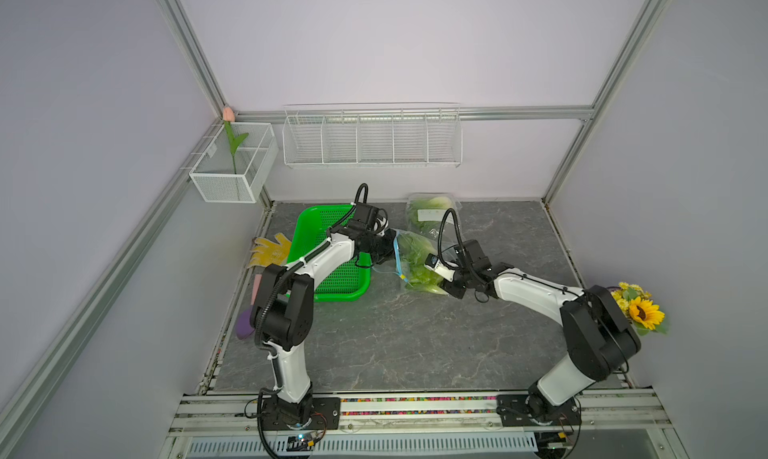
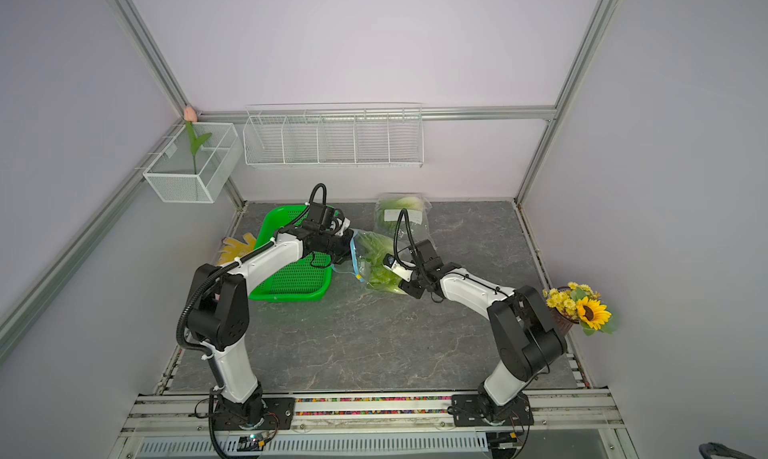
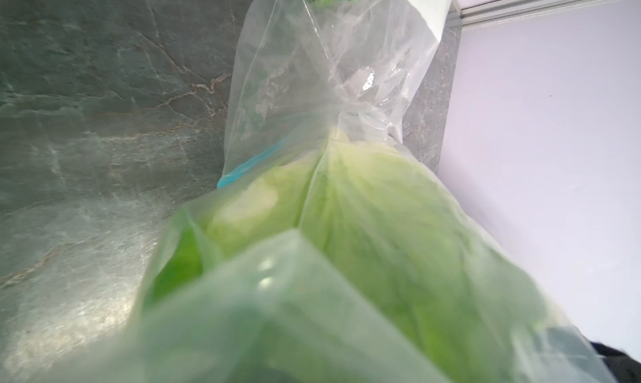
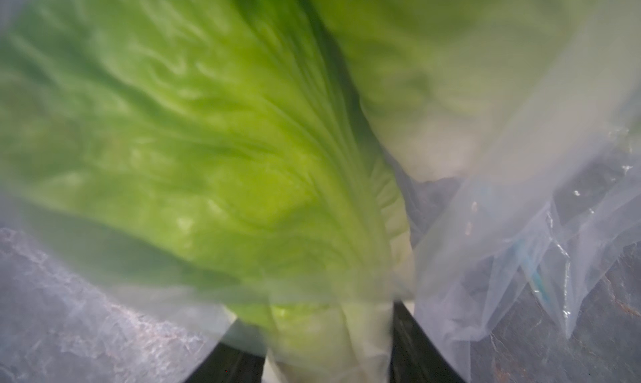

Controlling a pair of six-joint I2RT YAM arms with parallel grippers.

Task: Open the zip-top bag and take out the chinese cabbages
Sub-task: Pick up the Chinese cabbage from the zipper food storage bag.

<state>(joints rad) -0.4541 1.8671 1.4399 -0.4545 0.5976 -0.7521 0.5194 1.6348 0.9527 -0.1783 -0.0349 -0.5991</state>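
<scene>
your left gripper (image 1: 387, 246) is clenching the slippery zip-top bag (image 1: 417, 255) rim; your right gripper (image 4: 322, 357) is straddling the soft chinese cabbages (image 4: 208, 138) at a firmer base, grip unclear.

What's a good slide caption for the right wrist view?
Bagged chinese cabbage, pale base between the jaws of the right gripper, over a grey marbled tabletop.

We see the near half of the bench (image 1: 395, 344) bare between the two arm bases, and the far right corner open, with room to pass freely there. Toward the far left corner stands the green basket (image 1: 345, 280), with the left arm (image 1: 328, 255) stretched above it. The zip-top bag (image 1: 415, 259) and a second bag (image 1: 432, 212) behind it fill the middle near the far edge, and the right arm (image 1: 532, 288) reaches in from the right edge.
</scene>
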